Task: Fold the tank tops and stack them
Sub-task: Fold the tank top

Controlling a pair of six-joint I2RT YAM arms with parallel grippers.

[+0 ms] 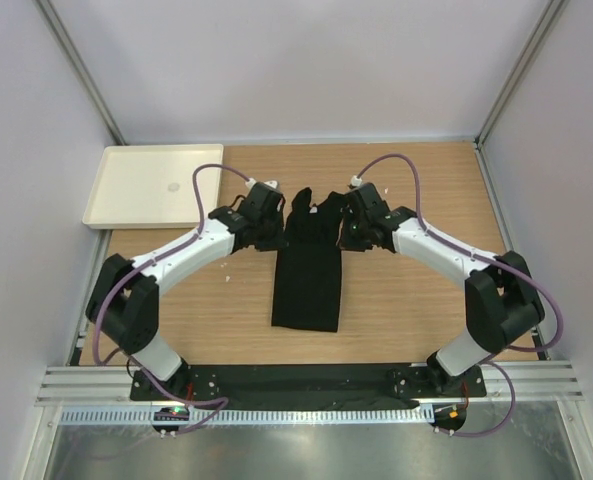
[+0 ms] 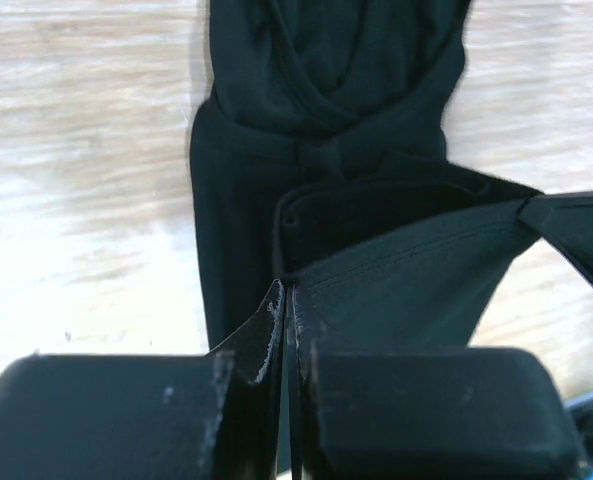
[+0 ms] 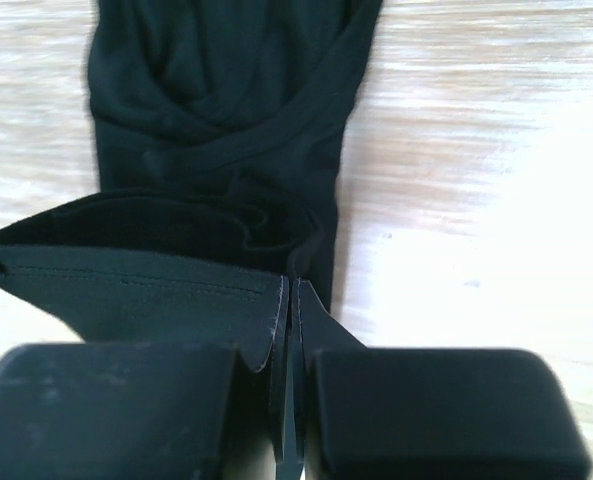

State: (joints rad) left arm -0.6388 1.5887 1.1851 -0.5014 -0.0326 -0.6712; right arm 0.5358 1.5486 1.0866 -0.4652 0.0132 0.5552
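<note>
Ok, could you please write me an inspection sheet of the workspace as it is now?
Surface: wooden table.
Job's things: one black tank top, lying as a narrow strip in the middle, one edge stretched between the grippers.
Clutter: cream tray at the far left corner.
Grippers: left gripper and right gripper, both shut on the tank top's edge.
Cables: purple cables loop above each arm, off the cloth.
Surroundings: pale walls; metal rail at the near edge.

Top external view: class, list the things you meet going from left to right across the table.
white tray → left pincer → black tank top → right pincer
</note>
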